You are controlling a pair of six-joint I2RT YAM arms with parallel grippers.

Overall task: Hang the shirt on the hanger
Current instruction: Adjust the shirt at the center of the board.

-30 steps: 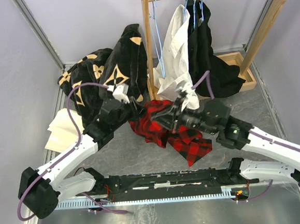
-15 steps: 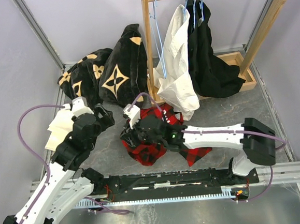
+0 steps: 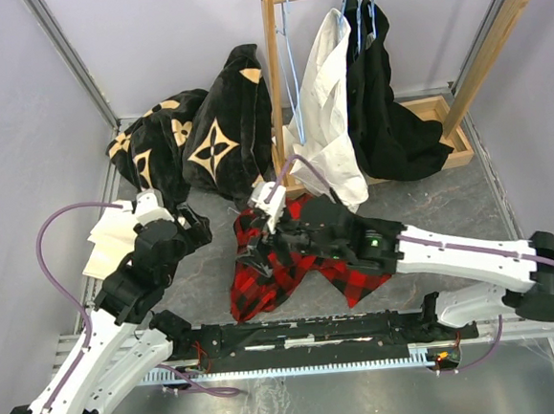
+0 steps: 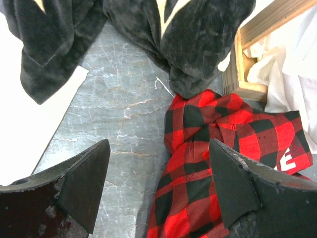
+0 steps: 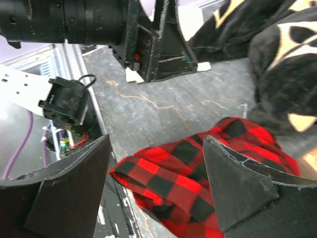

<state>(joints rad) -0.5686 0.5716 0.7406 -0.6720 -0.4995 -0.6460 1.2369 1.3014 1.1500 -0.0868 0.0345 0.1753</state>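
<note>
Left gripper (image 4: 159, 148): my fingers stood apart with nothing between them. Only bare table (image 4: 124, 99) lay under the gap, with plaid cloth at 3 o'clock of it.
Right gripper (image 5: 156, 141): my fingers were spread wide above a crumpled fold of the plaid, clamped on nothing as far as my wrist view showed.
Flannel shirt (image 3: 263, 277): it lay bunched on the table under my right gripper, unspread. A scrap of its white lettering showed at one edge in the left wrist view.
Wire hanger (image 3: 290, 72): it hung bare by its hook from the wooden clothes rail (image 3: 274, 92), at 12 o'clock from the shirt and well apart from it.
Neighbours: the black fabric with tan motifs (image 3: 218, 125) was heaped at 11 o'clock of the shirt. The white shirt (image 3: 327, 117) hung from the rail at 1 o'clock.
Done so far: by my judgement, nothing of the hanging itself, since shirt and hanger had not met.
Left to do: I judged I had to grip the shirt, open it out, find the collar and shoulders, and work the hanger's frame inside them.
</note>
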